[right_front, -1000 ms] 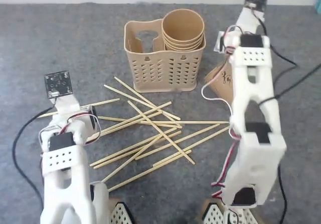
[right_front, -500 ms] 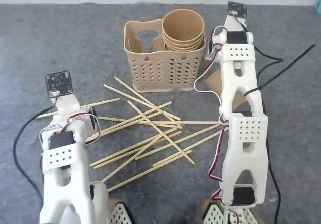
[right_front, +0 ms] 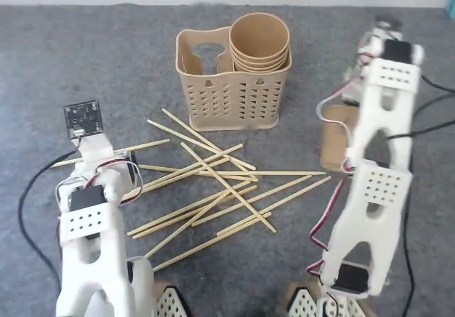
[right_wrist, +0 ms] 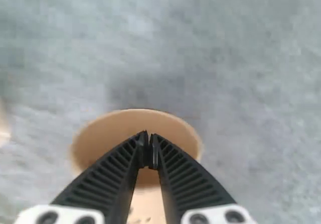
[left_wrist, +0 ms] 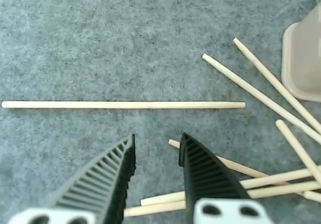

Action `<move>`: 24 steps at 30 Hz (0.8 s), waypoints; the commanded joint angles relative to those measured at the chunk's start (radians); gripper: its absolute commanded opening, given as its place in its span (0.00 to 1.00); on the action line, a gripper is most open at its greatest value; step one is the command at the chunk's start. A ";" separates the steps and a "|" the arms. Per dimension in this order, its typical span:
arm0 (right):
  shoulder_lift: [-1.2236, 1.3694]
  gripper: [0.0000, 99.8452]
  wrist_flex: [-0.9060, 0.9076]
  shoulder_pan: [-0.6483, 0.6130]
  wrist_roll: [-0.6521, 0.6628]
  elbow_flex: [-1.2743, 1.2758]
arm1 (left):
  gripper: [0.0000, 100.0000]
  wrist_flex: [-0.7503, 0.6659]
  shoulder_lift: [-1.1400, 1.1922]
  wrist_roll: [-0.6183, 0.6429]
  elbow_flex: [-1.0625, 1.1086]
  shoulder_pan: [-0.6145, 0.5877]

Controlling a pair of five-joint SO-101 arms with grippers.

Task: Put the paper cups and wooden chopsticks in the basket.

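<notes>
The tan basket (right_front: 231,100) stands at the back middle, with a stack of paper cups (right_front: 259,40) in its right compartment. Several wooden chopsticks (right_front: 213,182) lie crossed on the grey mat in front of it. My left gripper (left_wrist: 156,141) is open, low over the chopsticks' left ends, just short of a lone chopstick (left_wrist: 125,104). My right gripper (right_wrist: 146,151) is shut but empty, at the mouth of a paper cup (right_wrist: 108,133). In the high view this cup (right_front: 333,136) lies tilted to the right of the basket, partly hidden by the right arm (right_front: 384,97).
The basket's left compartment (right_front: 202,57) holds nothing. A corner of the basket (left_wrist: 303,63) shows ahead of the left gripper. Cables (right_front: 434,125) trail at the right arm. Bare mat lies left of and behind the basket.
The right arm swung left toward the basket, then back to the right, and the paper cup shifted right with it. The left arm and the chopsticks have not moved.
</notes>
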 commanded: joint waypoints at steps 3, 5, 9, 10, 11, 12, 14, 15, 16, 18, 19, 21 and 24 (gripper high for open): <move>-0.189 0.01 0.042 0.117 0.095 0.170 | 0.14 -0.031 0.002 -0.005 -0.022 -0.006; -0.260 0.01 0.042 0.128 0.130 0.256 | 0.14 -0.049 0.002 -0.005 -0.018 -0.006; -0.444 0.01 0.041 0.125 0.201 0.497 | 0.14 -0.051 0.002 -0.005 -0.018 -0.006; -0.496 0.01 0.039 0.124 0.212 0.563 | 0.14 -0.051 0.002 -0.005 -0.018 -0.006; -0.547 0.01 0.038 0.119 0.219 0.623 | 0.14 -0.051 0.002 -0.005 -0.018 -0.006; -0.598 0.01 0.036 0.108 0.229 0.681 | 0.14 -0.051 0.002 -0.005 -0.018 -0.006; -0.688 0.01 0.035 0.090 0.244 0.792 | 0.14 -0.051 0.002 -0.005 -0.018 -0.006; -0.728 0.01 0.027 0.081 0.247 0.844 | 0.14 -0.051 0.002 -0.005 -0.018 -0.006; -0.768 0.01 0.013 0.070 0.249 0.902 | 0.14 -0.049 0.002 -0.005 -0.018 -0.006; -0.846 0.01 -0.031 0.053 0.249 1.031 | 0.14 -0.049 0.002 -0.005 -0.018 -0.008; -0.883 0.01 -0.059 0.045 0.247 1.091 | 0.14 -0.049 0.002 -0.005 -0.018 -0.009; -0.967 0.01 -0.108 0.024 0.245 1.206 | 0.14 -0.049 0.002 -0.005 -0.018 -0.009; -1.115 0.01 -0.151 -0.018 0.245 1.324 | 0.14 -0.049 0.002 -0.005 -0.018 -0.011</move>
